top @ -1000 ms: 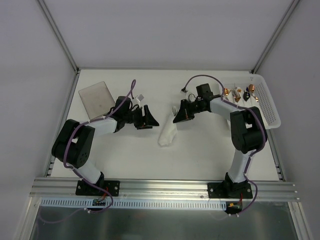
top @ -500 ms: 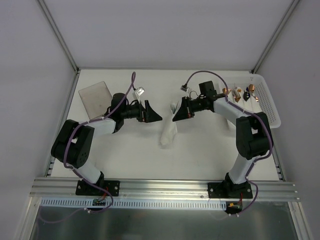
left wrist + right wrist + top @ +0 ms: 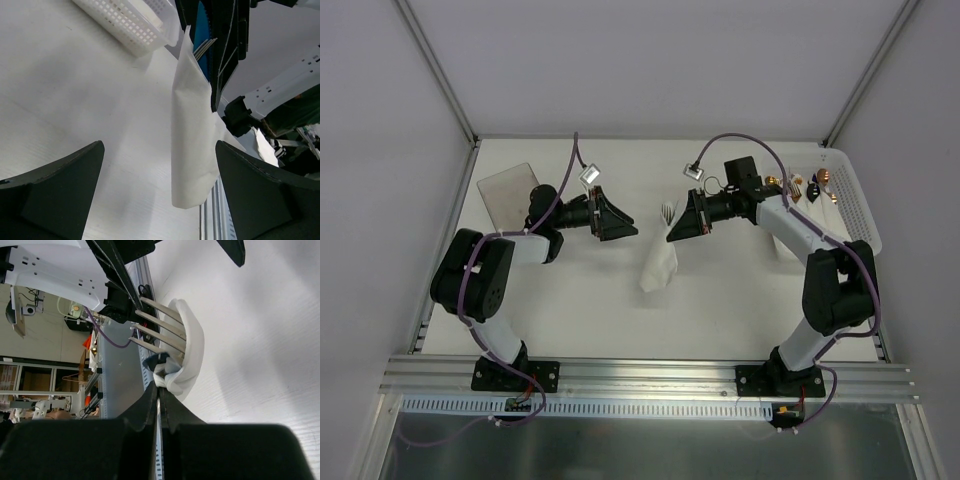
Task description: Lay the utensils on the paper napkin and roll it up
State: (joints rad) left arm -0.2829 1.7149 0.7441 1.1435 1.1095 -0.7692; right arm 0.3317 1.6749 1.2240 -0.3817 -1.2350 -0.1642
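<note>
The paper napkin point(image 3: 658, 264) hangs from my right gripper above mid-table as a loose white roll; it also shows in the left wrist view point(image 3: 192, 145). Silver fork tines point(image 3: 668, 211) stick out of its far end, and a strip of blue handle point(image 3: 201, 22) shows there. In the right wrist view the tines point(image 3: 160, 325) come out of the folded napkin point(image 3: 192, 347). My right gripper point(image 3: 676, 232) point(image 3: 160, 390) is shut on a pinch of the napkin's edge at that far end. My left gripper point(image 3: 620, 222) point(image 3: 160, 150) is open and empty, just left of the roll and not touching it.
A white perforated basket point(image 3: 858, 205) stands at the back right, also in the left wrist view point(image 3: 135, 22), with white rolls showing gold and black cutlery ends point(image 3: 800, 185) inside it. A grey translucent square plate point(image 3: 513, 193) lies at the back left.
The left gripper has stayed left of the roll and risen. The right arm has stretched out, its gripper staying at the roll's far end. The roll has been lifted with it.
</note>
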